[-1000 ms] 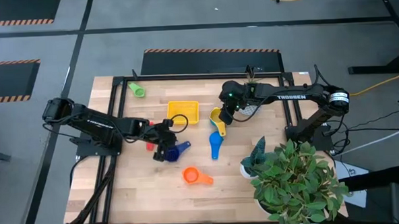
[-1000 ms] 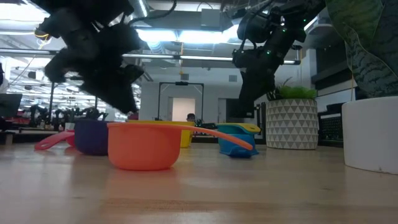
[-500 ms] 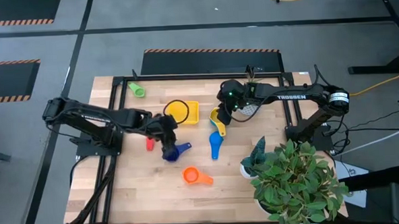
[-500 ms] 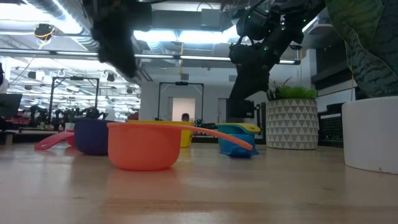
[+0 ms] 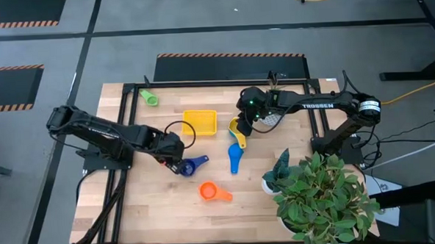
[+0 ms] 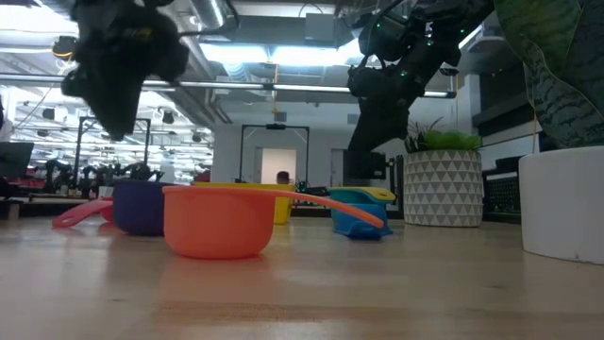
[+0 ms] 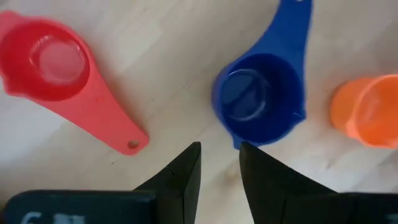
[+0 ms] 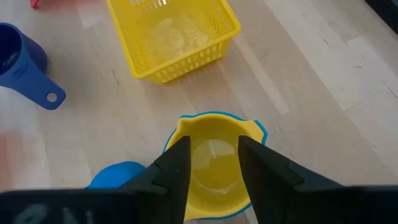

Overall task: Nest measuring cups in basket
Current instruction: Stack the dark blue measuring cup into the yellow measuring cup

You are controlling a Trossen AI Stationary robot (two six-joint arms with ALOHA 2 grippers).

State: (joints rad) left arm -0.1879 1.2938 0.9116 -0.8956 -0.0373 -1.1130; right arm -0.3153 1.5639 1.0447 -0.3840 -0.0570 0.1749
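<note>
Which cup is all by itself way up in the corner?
The green cup. It lies alone near the table's far left corner, beyond the basket, while the other cups sit together around the middle of the table.

Looks like we're in a robotics lab or open workshop hall: grey floor (image 5: 199,27) with orange-black hazard tape (image 5: 229,56) across the top of the overhead shot, exposed ceiling ducts (image 6: 283,28) and rows of benches (image 6: 57,184) at left behind the table.
</note>
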